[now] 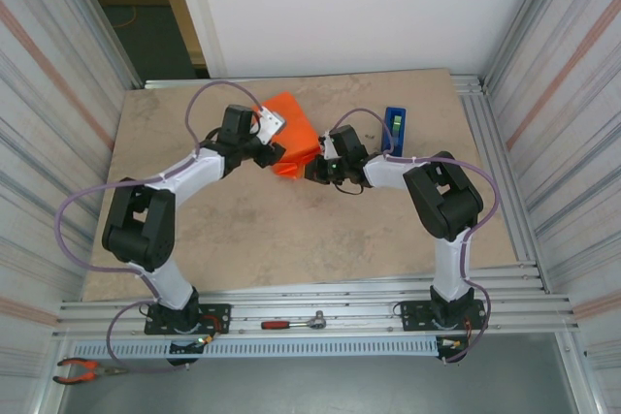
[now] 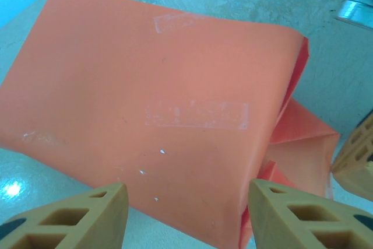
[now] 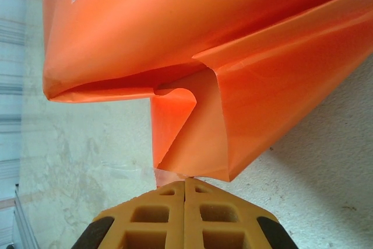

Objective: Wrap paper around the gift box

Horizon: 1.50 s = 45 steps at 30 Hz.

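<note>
The paper (image 1: 294, 131) sits as an orange bundle toward 12 o'clock on the desk (image 1: 291, 239). The gift box is not visible, and I judge it lies wrapped inside. From the left wrist, the top face is smooth and already carries a clear tape strip (image 2: 197, 115), so the long seam looks closed.

The left tool (image 2: 186, 214) hangs over the bundle's 8 o'clock side with its fingers apart and nothing between them. It is probably placed to press the top down while the end is folded.

The right tool (image 3: 185, 188) comes in from 4 o'clock with its fingers together, pinched on the tip of a triangular end flap (image 3: 192, 138). Gripping that point lets the flap be drawn taut and folded against the box end. Above the flap, the side fold gapes open and is not yet creased flat.

Bare desk runs from 5 to 8 o'clock, giving both arms room to pull back. The blue tape dispenser (image 1: 395, 128) stands near, at 3 o'clock of the bundle, just behind the right wrist. Room is tightest there. At 12 o'clock the far edge of the desk is close.
</note>
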Each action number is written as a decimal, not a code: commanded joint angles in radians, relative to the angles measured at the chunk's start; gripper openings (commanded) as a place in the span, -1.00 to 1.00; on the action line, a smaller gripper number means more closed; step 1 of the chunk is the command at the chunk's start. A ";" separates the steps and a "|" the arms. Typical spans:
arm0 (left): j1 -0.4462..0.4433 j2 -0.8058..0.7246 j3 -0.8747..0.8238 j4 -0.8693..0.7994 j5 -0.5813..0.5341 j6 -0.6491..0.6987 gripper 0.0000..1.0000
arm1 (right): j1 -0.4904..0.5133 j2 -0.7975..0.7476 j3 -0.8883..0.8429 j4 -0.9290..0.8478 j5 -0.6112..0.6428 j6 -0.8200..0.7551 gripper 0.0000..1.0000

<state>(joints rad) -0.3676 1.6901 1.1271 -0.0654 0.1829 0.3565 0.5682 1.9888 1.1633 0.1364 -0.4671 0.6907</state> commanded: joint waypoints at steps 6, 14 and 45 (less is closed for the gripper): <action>-0.085 -0.107 -0.110 -0.036 -0.034 0.046 0.17 | -0.021 -0.031 -0.023 0.059 -0.004 0.015 -1.00; -0.203 -0.051 -0.183 -0.005 -0.193 0.096 0.23 | -0.036 -0.021 -0.021 0.099 -0.021 0.042 -1.00; -0.204 -0.084 -0.291 0.214 -0.410 0.345 0.58 | -0.053 0.035 -0.033 0.222 -0.038 0.111 -1.00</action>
<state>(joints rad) -0.5743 1.5982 0.8421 0.0631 -0.1638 0.6525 0.5232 2.0182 1.1522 0.3313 -0.4942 0.7792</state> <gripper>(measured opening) 0.787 0.058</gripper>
